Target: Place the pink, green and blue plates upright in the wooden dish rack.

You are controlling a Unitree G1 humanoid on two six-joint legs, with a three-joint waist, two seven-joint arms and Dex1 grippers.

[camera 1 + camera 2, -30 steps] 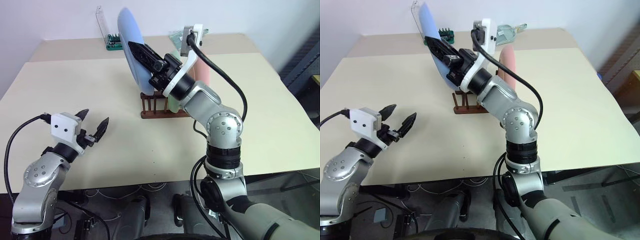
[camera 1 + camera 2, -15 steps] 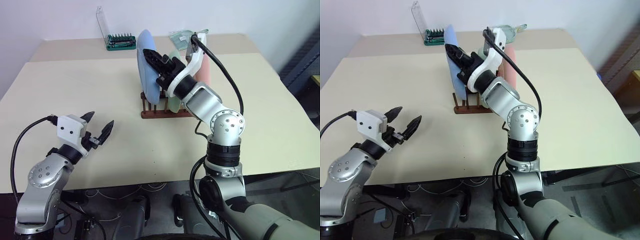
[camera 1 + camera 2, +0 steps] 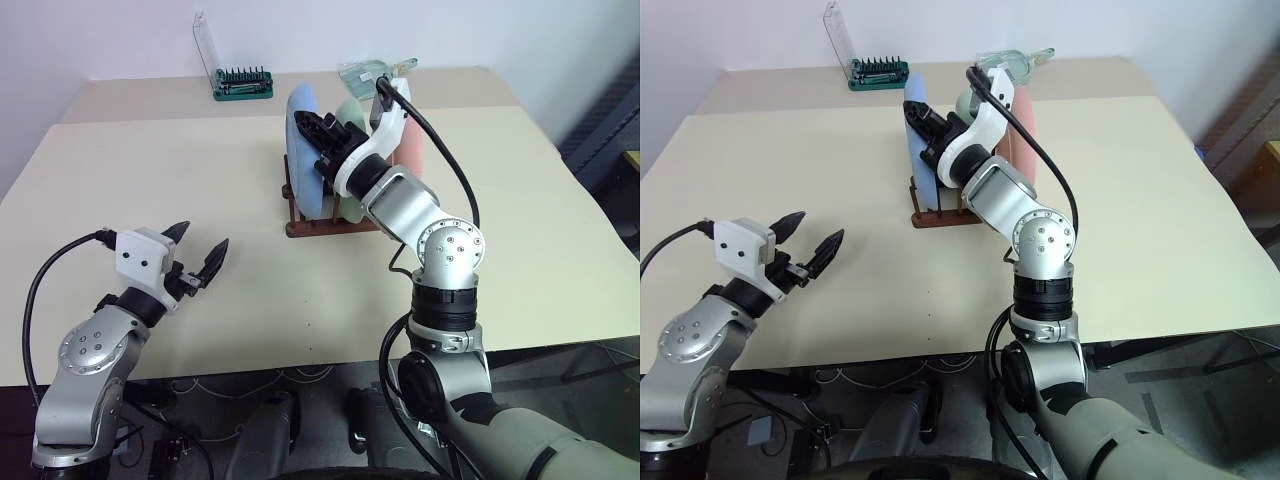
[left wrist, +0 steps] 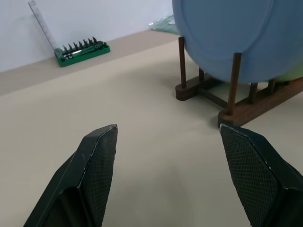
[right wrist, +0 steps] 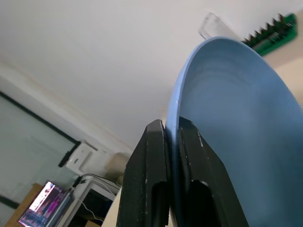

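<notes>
**Q:** While the blue plate (image 3: pixel 305 150) stood on edge in the wooden dish rack (image 3: pixel 330 222), where on the tabletop was it all?

**A:** The rack sat toward the far edge, near the middle. The blue plate filled the slot nearest the robot's left, the green plate (image 3: pixel 348 118) stood just behind it, and the pink plate (image 3: pixel 412 148) stood at the rack's other end.

**Q:** What held the blue plate?

**A:** The right gripper (image 5: pixel 171 137) was pinched narrow on its upper rim, one black finger on each face.

**Q:** How would that plate handle?

**A:** Probably light, stiff and smooth, so it could slip. The thin rim looked like the sensible place to hold it.

**Q:** What were the shapes and materials?

**A:** Round, matte pastel plates; two dark brown rails with thin upright pegs; a plain beige table (image 3: pixel 150 200).

**Q:** And the other hand?

**A:** The left gripper (image 3: pixel 192 260) hung over the near left corner, fingers spread wide, holding nothing. A green bit set (image 3: pixel 241 83) lay by the far edge.
</notes>
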